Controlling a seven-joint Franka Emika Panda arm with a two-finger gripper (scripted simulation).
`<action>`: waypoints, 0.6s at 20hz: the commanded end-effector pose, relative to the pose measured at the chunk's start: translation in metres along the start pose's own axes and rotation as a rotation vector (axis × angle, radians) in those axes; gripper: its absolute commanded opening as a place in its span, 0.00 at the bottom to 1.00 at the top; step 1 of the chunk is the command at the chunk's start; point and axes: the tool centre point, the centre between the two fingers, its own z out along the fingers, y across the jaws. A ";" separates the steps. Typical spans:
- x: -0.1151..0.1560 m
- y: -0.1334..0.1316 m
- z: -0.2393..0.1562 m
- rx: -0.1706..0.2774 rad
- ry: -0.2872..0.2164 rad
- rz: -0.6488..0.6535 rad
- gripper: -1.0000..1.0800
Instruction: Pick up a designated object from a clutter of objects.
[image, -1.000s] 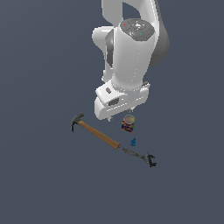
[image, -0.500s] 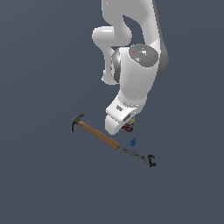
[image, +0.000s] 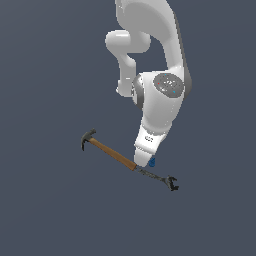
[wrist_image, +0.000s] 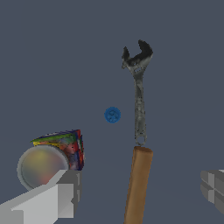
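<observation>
The designated object, a tiny bright-blue piece (wrist_image: 112, 114), lies alone on the floor in the wrist view, apart from both fingers. My gripper (wrist_image: 140, 183) is open, and its grey fingers (wrist_image: 59, 194) stand wide apart with nothing held. Of the clutter, the multicoloured can (wrist_image: 59, 153) sits beside one finger. The hammer's brown handle (wrist_image: 138, 186) runs between the fingers, with the fork-ended tool (wrist_image: 139, 96) past its end. In the exterior view the arm's hand (image: 142, 157) hangs low and half covers the blue piece (image: 152, 162). The can is hidden there.
The hammer (image: 110, 152) lies diagonally with its dark head toward the exterior view's left. The fork-ended tool (image: 161, 179) continues from the handle's end toward the exterior view's right. A plain dark grey floor surrounds them.
The arm has swung and dropped toward the clutter. Its hand now covers the can and part of the blue piece, which showed earlier. The objects have not moved.
</observation>
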 end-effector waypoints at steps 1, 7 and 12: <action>0.007 -0.002 0.011 0.001 0.006 -0.080 0.96; 0.021 -0.008 0.036 0.003 0.022 -0.255 0.96; 0.030 -0.013 0.051 0.004 0.033 -0.360 0.96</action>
